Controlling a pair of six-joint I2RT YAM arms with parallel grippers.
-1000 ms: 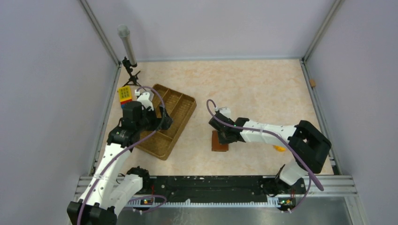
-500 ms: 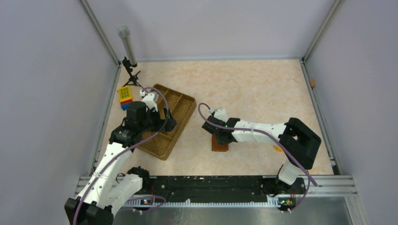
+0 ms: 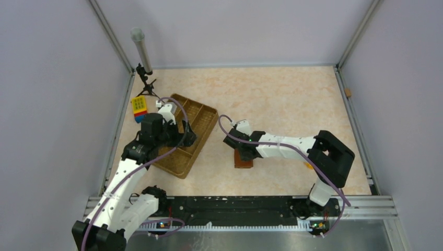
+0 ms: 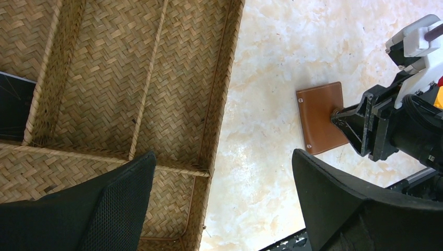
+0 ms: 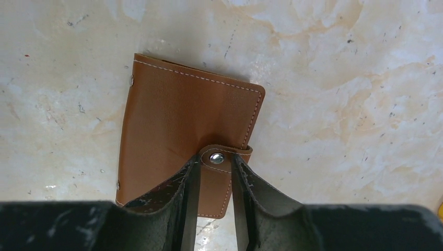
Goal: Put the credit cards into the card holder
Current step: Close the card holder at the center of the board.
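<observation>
The brown card holder (image 3: 244,161) lies flat and closed on the table, right of the tray; it also shows in the left wrist view (image 4: 321,117). In the right wrist view the card holder (image 5: 177,130) has its snap strap between my fingers. My right gripper (image 5: 214,159) is slightly open around that strap, low at the holder's near edge (image 3: 241,152). My left gripper (image 3: 188,137) is open and empty above the tray's right rim (image 4: 223,156). A dark flat card-like thing (image 4: 13,102) lies in a tray compartment at the frame's left edge.
The woven brown compartmented tray (image 3: 206,128) stands at the left (image 4: 219,104). A yellow-and-blue block (image 3: 139,107) sits behind it by the left wall. A grey post on a small tripod (image 3: 141,49) stands in the back left corner. A yellow thing (image 3: 311,166) lies under my right arm.
My right gripper has turned slightly over the card holder. My left gripper has barely moved, still over the tray's right rim. Little differs over the last half second.
</observation>
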